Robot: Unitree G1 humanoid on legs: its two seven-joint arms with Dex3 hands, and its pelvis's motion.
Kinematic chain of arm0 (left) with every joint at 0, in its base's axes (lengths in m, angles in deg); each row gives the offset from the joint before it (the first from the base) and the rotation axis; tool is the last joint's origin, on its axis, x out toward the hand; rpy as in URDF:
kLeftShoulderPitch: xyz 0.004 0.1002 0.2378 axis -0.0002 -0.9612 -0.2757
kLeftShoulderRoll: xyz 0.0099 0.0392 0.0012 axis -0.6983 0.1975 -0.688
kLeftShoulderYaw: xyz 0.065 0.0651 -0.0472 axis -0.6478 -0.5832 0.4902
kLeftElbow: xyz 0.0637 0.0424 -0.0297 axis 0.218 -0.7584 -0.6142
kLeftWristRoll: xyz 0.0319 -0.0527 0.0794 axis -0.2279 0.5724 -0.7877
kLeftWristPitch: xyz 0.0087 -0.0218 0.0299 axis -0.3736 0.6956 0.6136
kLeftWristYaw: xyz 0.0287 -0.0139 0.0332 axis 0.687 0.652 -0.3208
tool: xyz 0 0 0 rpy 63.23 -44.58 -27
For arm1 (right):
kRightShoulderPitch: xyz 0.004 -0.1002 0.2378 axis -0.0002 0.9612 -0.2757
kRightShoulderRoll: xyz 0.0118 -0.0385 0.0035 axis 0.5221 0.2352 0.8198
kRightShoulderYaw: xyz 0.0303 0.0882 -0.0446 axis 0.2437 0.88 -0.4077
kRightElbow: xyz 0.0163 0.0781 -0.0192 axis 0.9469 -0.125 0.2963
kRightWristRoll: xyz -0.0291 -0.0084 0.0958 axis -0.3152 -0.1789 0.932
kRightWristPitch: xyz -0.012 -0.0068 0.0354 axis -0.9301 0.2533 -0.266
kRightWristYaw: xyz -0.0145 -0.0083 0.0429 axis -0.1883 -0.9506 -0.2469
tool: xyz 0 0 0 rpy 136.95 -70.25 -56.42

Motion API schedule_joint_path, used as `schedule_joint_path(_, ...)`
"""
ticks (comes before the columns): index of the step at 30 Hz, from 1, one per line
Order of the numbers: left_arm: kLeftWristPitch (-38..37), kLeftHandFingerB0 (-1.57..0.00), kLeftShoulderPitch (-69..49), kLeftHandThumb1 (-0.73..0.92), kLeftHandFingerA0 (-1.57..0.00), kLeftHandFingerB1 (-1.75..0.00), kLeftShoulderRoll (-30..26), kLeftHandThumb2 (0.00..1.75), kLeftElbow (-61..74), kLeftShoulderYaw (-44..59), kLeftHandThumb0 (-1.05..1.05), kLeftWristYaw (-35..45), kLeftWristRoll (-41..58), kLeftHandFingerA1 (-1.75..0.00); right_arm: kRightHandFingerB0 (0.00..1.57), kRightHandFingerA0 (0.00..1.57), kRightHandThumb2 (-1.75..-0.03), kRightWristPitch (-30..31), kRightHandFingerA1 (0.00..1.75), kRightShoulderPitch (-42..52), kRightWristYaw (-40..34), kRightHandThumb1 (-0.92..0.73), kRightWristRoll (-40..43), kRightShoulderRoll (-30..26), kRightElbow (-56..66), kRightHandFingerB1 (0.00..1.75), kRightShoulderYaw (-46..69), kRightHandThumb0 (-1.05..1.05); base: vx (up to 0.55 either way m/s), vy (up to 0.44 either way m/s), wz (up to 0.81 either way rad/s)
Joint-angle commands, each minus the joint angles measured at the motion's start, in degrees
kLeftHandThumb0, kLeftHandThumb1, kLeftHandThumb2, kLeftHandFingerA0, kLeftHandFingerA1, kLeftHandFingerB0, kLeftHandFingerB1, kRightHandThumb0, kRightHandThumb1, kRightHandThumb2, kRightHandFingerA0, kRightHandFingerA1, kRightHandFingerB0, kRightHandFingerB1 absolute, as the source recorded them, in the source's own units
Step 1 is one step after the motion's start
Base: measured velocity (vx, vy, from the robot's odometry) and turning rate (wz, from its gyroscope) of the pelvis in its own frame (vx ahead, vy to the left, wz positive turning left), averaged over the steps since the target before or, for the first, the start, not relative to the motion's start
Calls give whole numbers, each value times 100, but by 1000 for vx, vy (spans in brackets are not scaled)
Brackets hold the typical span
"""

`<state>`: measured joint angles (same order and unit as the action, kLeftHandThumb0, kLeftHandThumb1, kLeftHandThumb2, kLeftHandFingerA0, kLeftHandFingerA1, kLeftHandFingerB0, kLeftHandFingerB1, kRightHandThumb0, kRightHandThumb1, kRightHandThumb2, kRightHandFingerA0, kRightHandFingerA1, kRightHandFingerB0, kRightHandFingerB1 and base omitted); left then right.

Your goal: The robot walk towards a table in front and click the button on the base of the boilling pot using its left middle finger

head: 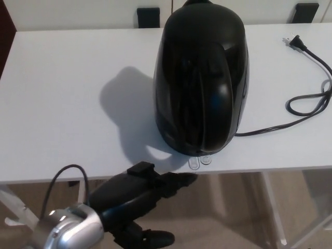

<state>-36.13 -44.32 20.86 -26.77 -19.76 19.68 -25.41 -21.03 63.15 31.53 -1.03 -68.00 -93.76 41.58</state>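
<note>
A black boiling pot [201, 78] stands on the white table [67, 104], its handle facing me. At the foot of the pot, a clear button tab [199, 161] sticks out near the table's front edge. My left hand [140, 194] is low at the front edge, left of the tab. One finger [181, 180] points right toward the tab, its tip a short gap away and slightly below it. The thumb hangs underneath, apart from the fingers, and the hand holds nothing. My right hand is not visible.
A black power cord [306, 104] with a plug [293, 41] loops across the table's right side and runs to the pot's base. Two dark cabinet handles [148, 15] show behind the far edge. Table legs [272, 207] stand below on the right.
</note>
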Motion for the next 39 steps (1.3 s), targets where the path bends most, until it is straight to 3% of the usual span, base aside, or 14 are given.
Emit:
schedule_joint_path(1, 580, 0, 66, 65, -97, -6, 54, 103, 18, -149, -93, 191, -417, -105, 28, 52, -58, 26, 54, -14, 57, -65, 45, -8, 14, 40, 30, -5, 0, 0, 0)
schedule_joint_path(2, 641, 0, 79, 81, -100, -15, 101, 65, -5, -198, -92, 195, -462, -101, 27, 53, -58, 46, 54, -18, 50, -65, 36, -5, 21, 40, 24, -4, 0, 0, 0)
schedule_joint_path(3, 675, 0, 117, 66, -100, -7, 140, 104, -75, -271, -93, 181, -520, -102, 18, 46, -90, 65, 64, -30, 63, -47, 57, 9, 15, 51, 38, -4, 0, 0, 0)
schedule_joint_path(4, 734, 0, 144, 82, -100, -17, 157, 66, -86, -314, -93, 214, -558, -100, 27, 54, -58, 65, 54, -37, 65, -65, 47, 1, 18, 40, 32, -4, 0, 0, 0)
schedule_joint_path(6, 799, 0, 161, 63, -104, -11, 193, 103, -107, -350, -88, 236, -574, -106, 27, 53, -58, 78, 54, -46, 71, -64, 44, -2, 22, 40, 32, -5, 0, 0, 0)
schedule_joint_path(9, 883, -1, 205, 61, -99, -13, 257, 100, -193, -389, -86, 223, -579, -97, 17, 46, -89, 39, 64, -56, 104, -46, 59, -1, 14, 51, 40, -5, 0, 0, 0)
schedule_joint_path(10, 895, 0, 221, 79, -102, -17, 290, 64, -236, -388, -90, 194, -564, -99, 18, 46, -90, 81, 64, -52, 98, -46, 59, 4, 44, 51, 40, -6, 0, 0, 0)
schedule_joint_path(13, 915, 0, 279, 63, -98, -9, 312, 103, -271, -395, -89, 170, -591, -102, 28, 54, -58, 36, 53, -18, 49, -64, -22, -19, 81, 40, -17, -8, 0, 0, 0)
schedule_joint_path(15, 917, 0, 272, 82, -99, -13, 319, 65, -252, -375, -94, 162, -550, -107, 27, 53, -58, 72, 52, -17, 42, -64, -35, -24, 97, 39, -31, -9, 0, 0, 0)
schedule_joint_path(17, 915, 0, 225, 62, -105, -10, 305, 103, -130, -313, -88, 177, -453, -107, 27, 54, -58, 45, 52, -31, 48, -64, -2, -10, 66, 39, -12, -8, 0, 0, 0)
schedule_joint_path(27, 925, 0, 10, 67, -99, 0, 297, 103, 315, -171, -99, 150, -370, -120, 18, 49, -89, 64, 65, 15, 17, -46, -26, -2, 116, 51, -37, -5, 0, 0, 0)
schedule_joint_path(28, 838, 0, -2, 77, -95, -3, 261, 64, 339, -133, -88, 79, -373, -102, 18, 48, -88, 22, 66, 1, 43, -45, 9, 5, 71, 52, -15, -4, 0, 0, 0)
schedule_joint_path(33, 359, 0, -5, 60, -81, 0, 151, 79, 82, -74, -86, -479, -506, -87, 19, 46, -90, 8, 64, -46, 24, -46, -13, 17, 2, 52, -24, -6, 0, 0, 0)
schedule_joint_path(39, 107, 0, 63, 57, -84, -7, 111, 91, -230, -139, -84, -812, -607, -95, 27, 53, -58, 123, 53, -33, 50, -65, 0, 10, 122, 39, -24, -8, 0, 0, 0)
